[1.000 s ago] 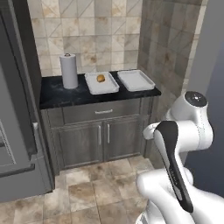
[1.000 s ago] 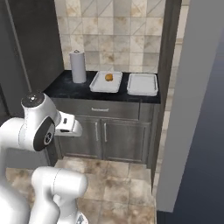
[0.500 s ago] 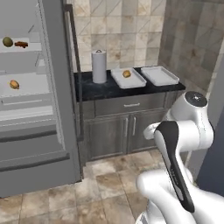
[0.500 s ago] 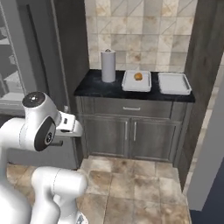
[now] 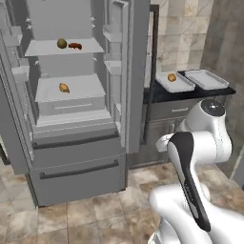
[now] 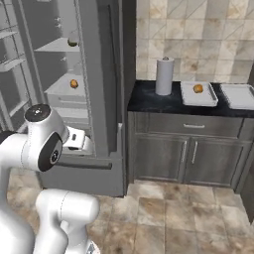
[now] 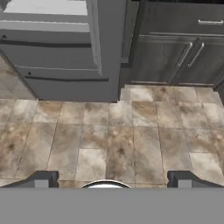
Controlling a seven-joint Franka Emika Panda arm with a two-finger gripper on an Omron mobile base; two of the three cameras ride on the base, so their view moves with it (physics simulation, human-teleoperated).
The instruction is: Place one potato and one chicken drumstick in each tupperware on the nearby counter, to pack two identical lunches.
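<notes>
White tubs sit side by side on the dark counter (image 5: 190, 93): the left tub (image 5: 174, 82) holds one potato (image 5: 172, 77), the right tub (image 5: 206, 78) looks bare. We see another potato (image 5: 64, 87) on the open fridge's (image 5: 71, 114) middle shelf, and on the shelf above a third potato (image 5: 62, 44) just beside a drumstick (image 5: 75, 46). Our gripper (image 7: 109, 179) is spread wide over the tiled floor (image 7: 113, 131), grasping nothing.

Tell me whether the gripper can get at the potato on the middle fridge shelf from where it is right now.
Probably not yet. The fridge door is open and nothing blocks the potato on its shelf, but the open gripper is folded low and faces the floor tiles, so the arm must lift and swing toward the fridge first.
</notes>
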